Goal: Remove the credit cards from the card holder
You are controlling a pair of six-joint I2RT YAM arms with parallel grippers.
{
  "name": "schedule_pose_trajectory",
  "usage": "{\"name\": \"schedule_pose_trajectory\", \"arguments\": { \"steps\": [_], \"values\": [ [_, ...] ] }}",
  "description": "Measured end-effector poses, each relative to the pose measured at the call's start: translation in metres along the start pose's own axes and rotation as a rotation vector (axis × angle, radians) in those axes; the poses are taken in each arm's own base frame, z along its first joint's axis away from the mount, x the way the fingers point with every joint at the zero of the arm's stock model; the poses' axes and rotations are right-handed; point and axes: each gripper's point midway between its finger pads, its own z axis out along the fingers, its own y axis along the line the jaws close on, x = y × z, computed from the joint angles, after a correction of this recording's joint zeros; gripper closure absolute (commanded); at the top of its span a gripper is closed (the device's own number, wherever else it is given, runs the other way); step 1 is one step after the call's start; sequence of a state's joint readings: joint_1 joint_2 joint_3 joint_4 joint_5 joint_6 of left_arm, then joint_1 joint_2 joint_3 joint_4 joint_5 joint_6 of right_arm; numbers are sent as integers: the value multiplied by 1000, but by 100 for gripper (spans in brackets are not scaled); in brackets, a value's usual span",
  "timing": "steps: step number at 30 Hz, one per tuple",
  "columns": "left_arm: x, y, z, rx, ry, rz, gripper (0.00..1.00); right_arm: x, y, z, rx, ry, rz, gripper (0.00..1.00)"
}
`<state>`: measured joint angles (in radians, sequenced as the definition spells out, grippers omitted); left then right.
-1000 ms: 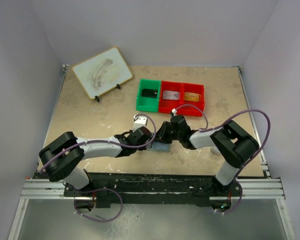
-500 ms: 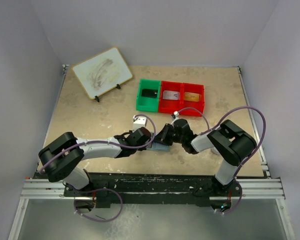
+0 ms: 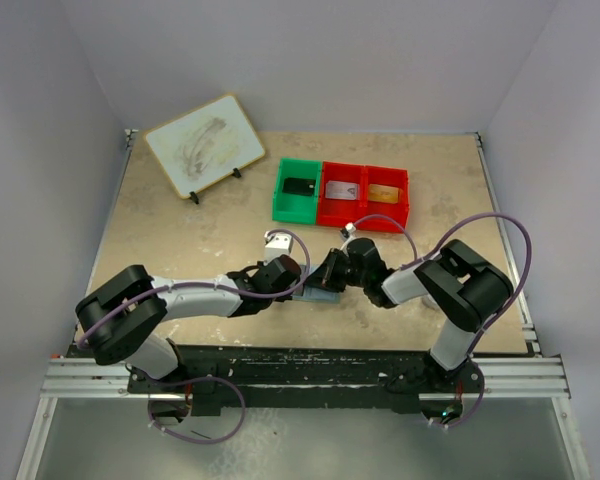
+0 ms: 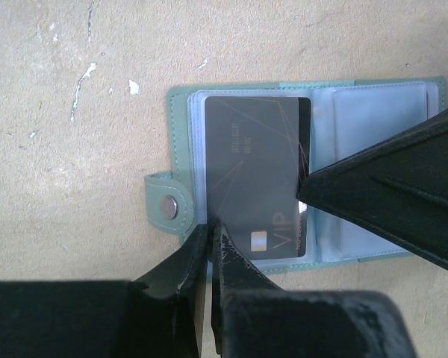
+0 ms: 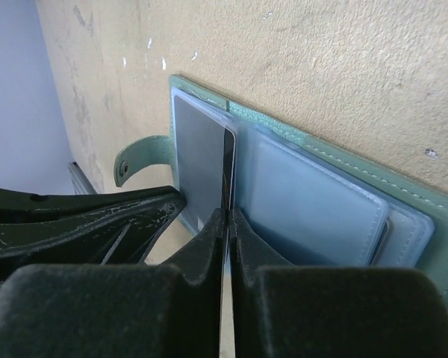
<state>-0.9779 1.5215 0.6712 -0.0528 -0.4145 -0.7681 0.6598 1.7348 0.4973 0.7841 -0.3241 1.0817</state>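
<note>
Over the last second the right gripper [image 5: 228, 224] has pinched its jaws onto the dark card [image 4: 254, 171]. The left gripper [image 4: 211, 240], jaws fully closed, pins the card holder [image 4: 373, 119] at lower left, so pulling the card out looks ready to begin.

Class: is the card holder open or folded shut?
Open: the card holder lies spread flat, both inner panels showing, a dark card on one.

Your left arm [image 3: 195, 297] and right arm [image 3: 420, 278] stretch in low from the bottom corners, wrists meeting mid-frame. Left gripper [image 4: 209, 227]: fingers pressed tight together. Right gripper [image 5: 228, 216]: nipped on the dark card [image 5: 201, 160], edge-on.
</note>
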Motion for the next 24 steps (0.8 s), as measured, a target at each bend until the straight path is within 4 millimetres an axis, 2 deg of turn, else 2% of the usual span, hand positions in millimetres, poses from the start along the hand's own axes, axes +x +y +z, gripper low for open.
{"name": "schedule_pose_trajectory", "arguments": {
  "steps": [1,24],
  "values": [
    [0,0,0,1,0,0,100,0,0,0,1,1,0,100],
    [0,-3,0,9,-8,-27,100,6,-3,-13,72,24,29,100]
  ]
}}
